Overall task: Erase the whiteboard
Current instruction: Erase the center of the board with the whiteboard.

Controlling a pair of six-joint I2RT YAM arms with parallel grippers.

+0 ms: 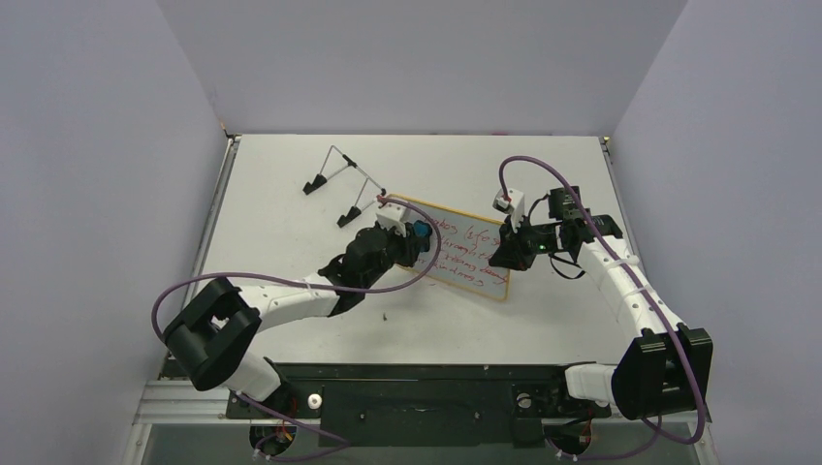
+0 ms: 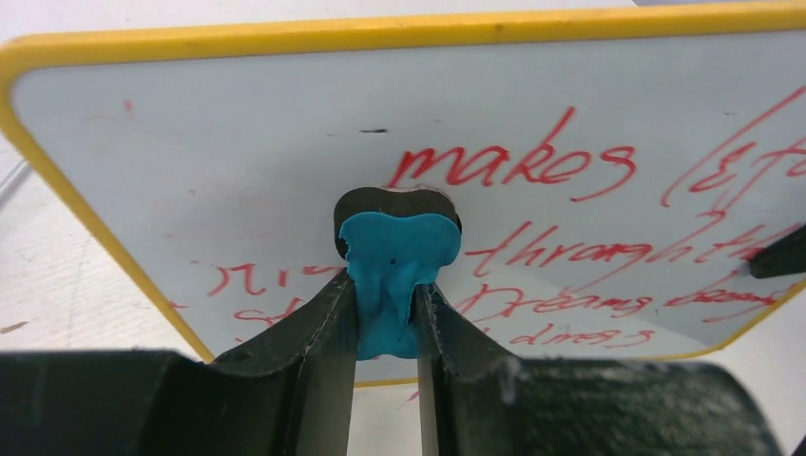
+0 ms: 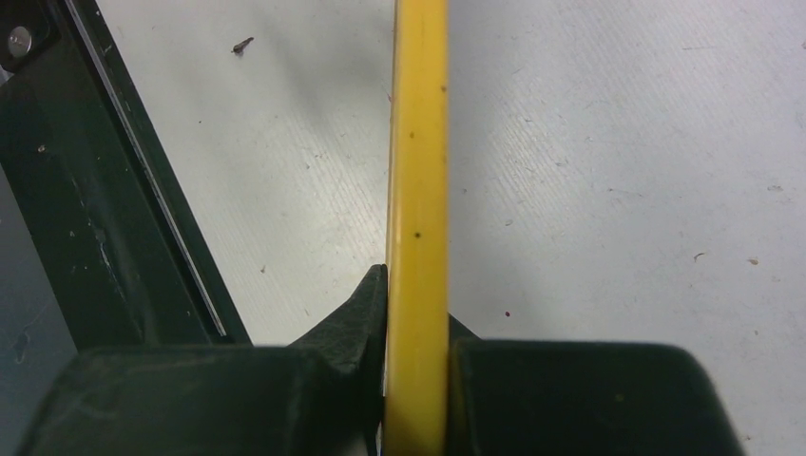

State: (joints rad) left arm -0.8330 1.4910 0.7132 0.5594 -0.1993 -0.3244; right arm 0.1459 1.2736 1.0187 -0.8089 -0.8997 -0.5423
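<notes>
Now: whiteboard [image 1: 467, 254] at centre of top view, covered in red writing. Left gripper [image 2: 388, 296] partly closed, clamping blue eraser [image 2: 397, 252] against board face. Right gripper [image 3: 415, 318] pinched tight on whiteboard's yellow rim, right edge.

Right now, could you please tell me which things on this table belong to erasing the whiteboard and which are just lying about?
For the job: whiteboard, its edge clamped in the right gripper; blue eraser, held in the left gripper against the board.
Lying about: wire stand, behind the board; small dark speck in front of it.
</notes>
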